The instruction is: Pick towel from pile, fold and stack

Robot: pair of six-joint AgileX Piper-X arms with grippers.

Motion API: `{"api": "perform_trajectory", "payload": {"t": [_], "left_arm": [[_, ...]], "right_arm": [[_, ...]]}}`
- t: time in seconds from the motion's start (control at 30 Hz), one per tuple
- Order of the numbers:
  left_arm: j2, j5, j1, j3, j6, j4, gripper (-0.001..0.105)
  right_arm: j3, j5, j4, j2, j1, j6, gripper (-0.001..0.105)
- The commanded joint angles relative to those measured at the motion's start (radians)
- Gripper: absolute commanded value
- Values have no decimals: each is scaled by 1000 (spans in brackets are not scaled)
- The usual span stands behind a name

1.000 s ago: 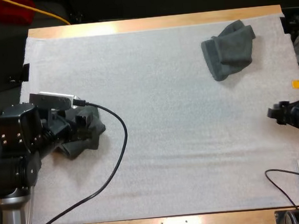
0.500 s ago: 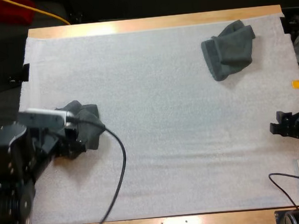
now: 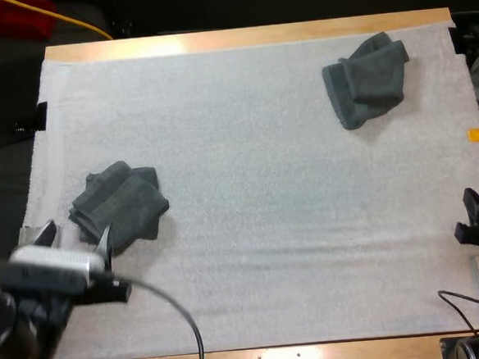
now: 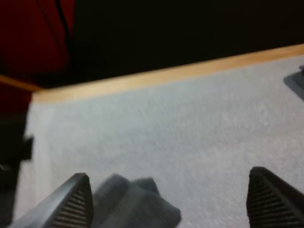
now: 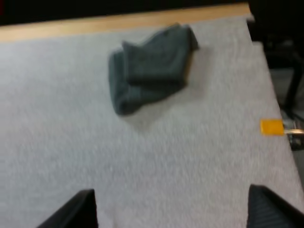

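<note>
Both grippers empty, fingers spread wide!
The folded towel (image 3: 118,206) sits just ahead of the left gripper (image 3: 74,238), likely parked as the stack's base; the crumpled towel (image 3: 367,80) lies well ahead of the right gripper (image 5: 171,190), probably next up.

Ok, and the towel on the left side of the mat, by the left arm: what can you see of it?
The left towel is dark grey-green soft cloth, folded into flat, squarish layers with clear corners, set at an angle to each other. It lies on the white mat near its left edge. The left gripper hangs open at its near edge, not gripping it. The other towel lies well apart, at the far right.
</note>
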Motion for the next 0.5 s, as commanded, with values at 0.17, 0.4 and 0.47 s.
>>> {"api": "perform_trajectory", "payload": {"t": [0.17, 0.4, 0.47], "left_arm": [[-122, -12, -5, -5, 19, 45, 65], [-237, -12, -5, 8, 34, 168, 65], [-273, -12, -5, 24, 34, 188, 65]], "right_arm": [[-2, -4, 5, -118, 1, 9, 63], [-2, -4, 7, -228, 1, 54, 63], [-2, -4, 14, -250, 1, 78, 63]]}}
